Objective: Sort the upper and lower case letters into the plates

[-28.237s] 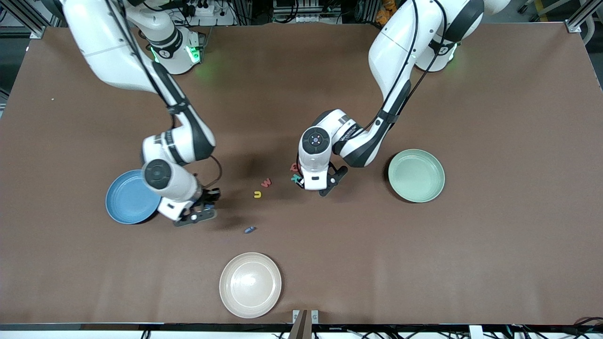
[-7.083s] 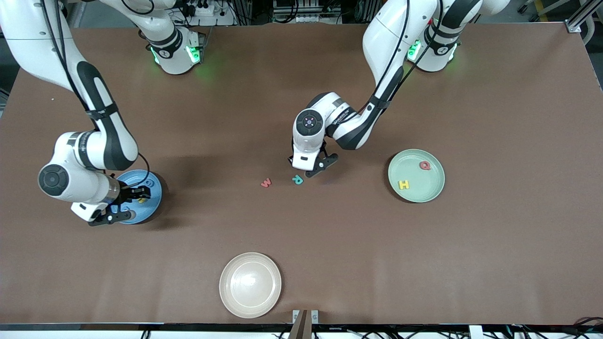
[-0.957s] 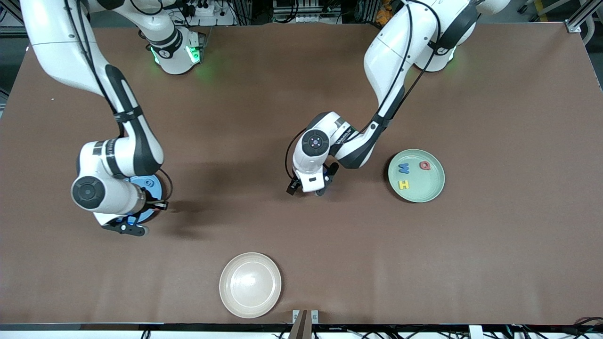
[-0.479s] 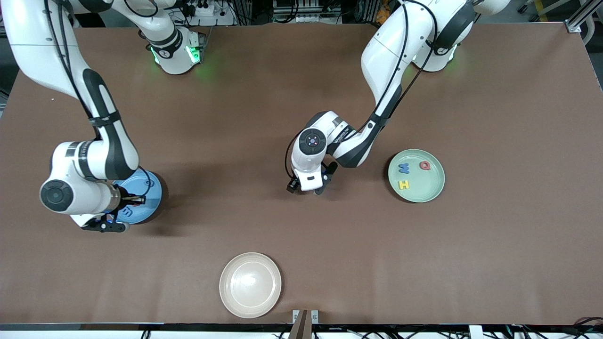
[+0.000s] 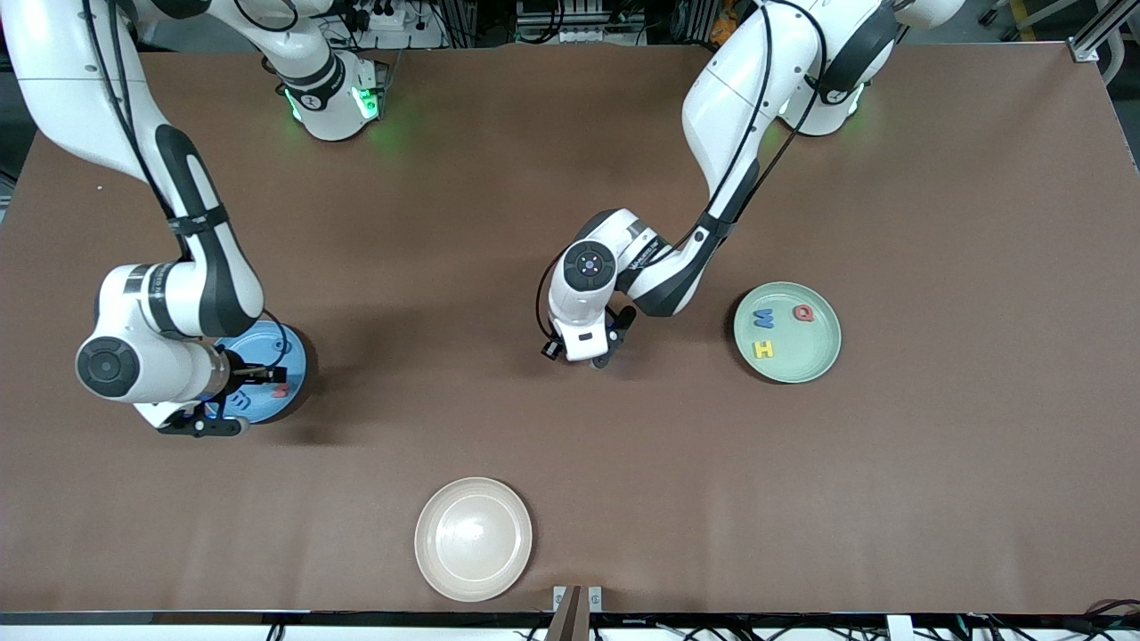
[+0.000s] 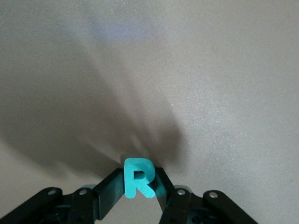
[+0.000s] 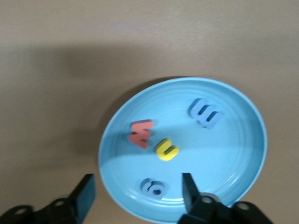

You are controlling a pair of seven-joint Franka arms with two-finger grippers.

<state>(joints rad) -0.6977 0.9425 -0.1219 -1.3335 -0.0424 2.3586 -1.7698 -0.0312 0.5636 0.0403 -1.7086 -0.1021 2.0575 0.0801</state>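
Your right arm drops in from its base, elbow bent, wrist turned down over the blue plate (image 5: pixel 267 369) at its end of the counter (image 5: pixel 570 463). The right gripper (image 7: pixel 138 196) hangs over that plate with its fingers spread wide, nothing between them. In the plate lie four small flat foam-looking letters: a pink-red w (image 7: pixel 141 133), a yellow u (image 7: pixel 167 150), a blue m (image 7: pixel 204 112) and a small blue one (image 7: pixel 153 187). The plate is round, smooth, with a raised rim.

The cream-white plate (image 5: pixel 473 538) sits nearest the front camera, round, glossy, rimmed.

Your left arm reaches from its base to mid-counter, forearm folded back, wrist pointing down. The left gripper (image 6: pixel 136 189) is closing its fingers on a teal R (image 6: pixel 137 178), which lies flat between the black pads on the matte brown surface.

The mint green plate (image 5: pixel 787 332) lies toward the left arm's end, same round rimmed shape as the blue one. It holds a blue letter (image 5: pixel 763 318) that reads as M or W, a pink-red Q (image 5: pixel 803 312) and a yellow H (image 5: pixel 763 349), all apart from each other.
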